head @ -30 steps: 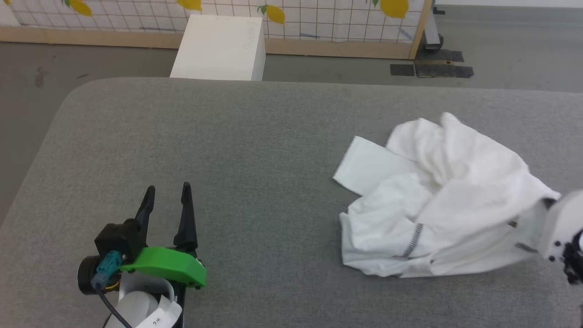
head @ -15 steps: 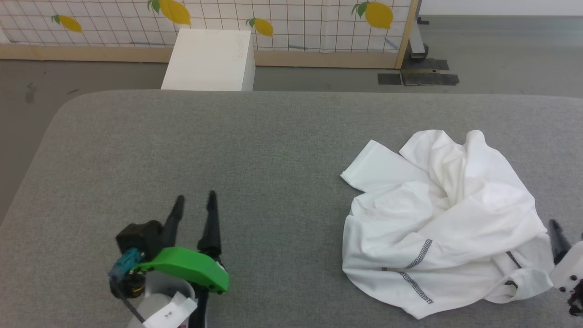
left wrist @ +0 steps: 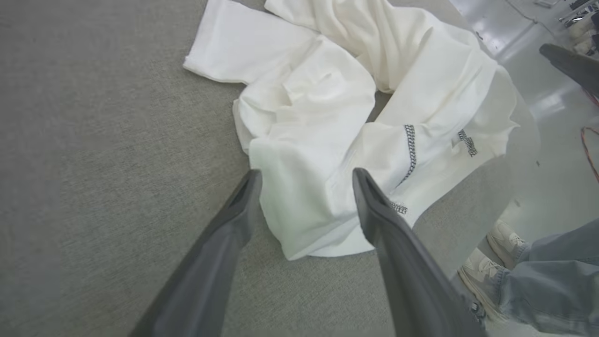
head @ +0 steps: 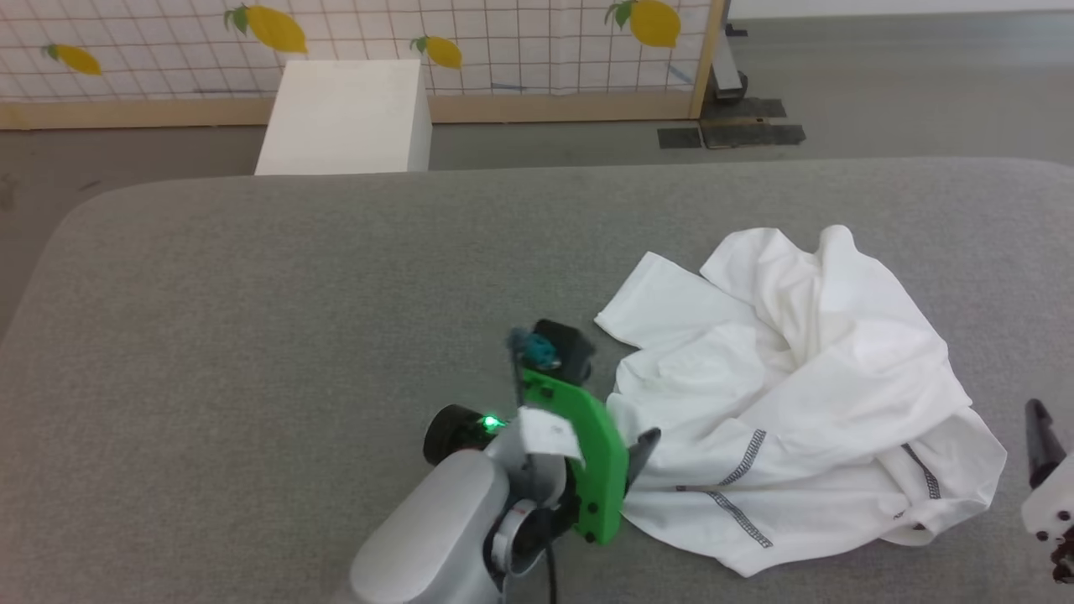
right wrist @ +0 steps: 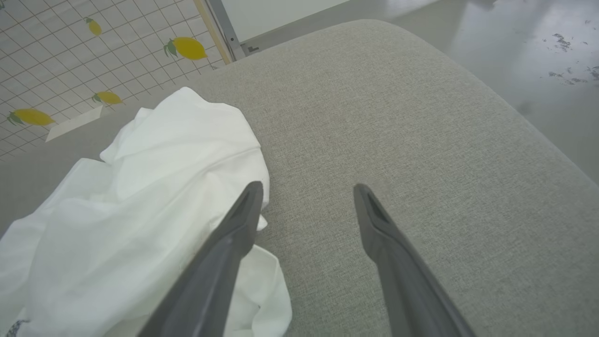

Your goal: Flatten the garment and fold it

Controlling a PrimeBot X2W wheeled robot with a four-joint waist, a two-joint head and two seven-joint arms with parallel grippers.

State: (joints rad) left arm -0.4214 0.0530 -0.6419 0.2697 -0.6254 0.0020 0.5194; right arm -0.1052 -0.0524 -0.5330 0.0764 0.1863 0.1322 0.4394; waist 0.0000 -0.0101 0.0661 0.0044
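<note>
Grey table (head: pixel 252 294), one garment (head: pixel 797 377) — left claw (left wrist: pixel 306 172), right claw (right wrist: pixel 307 186), both splayed

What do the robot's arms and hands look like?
The left gripper has two long, pointy dark grey fingers, a bright green plastic bracket, a teal plug, black cable, white label and rounded silver forearm. The right gripper has matching dark fingers.

The left half of the grey padded table (head: pixel 252 294) lay open to a reach. The crumpled white shirt (head: pixel 805 377) blocked the centre-right, with the left gripper (left wrist: pixel 304 175) spread wide over its lower-left edge. At the lower right, the right gripper (right wrist: pixel 306 187) stood parted above bare padding just beside the cloth. A white box (head: pixel 344 117) stood past the far edge, upper left. A person's shoes (left wrist: pixel 486 271) stood off the table's side, lower right in the left wrist view.
</note>
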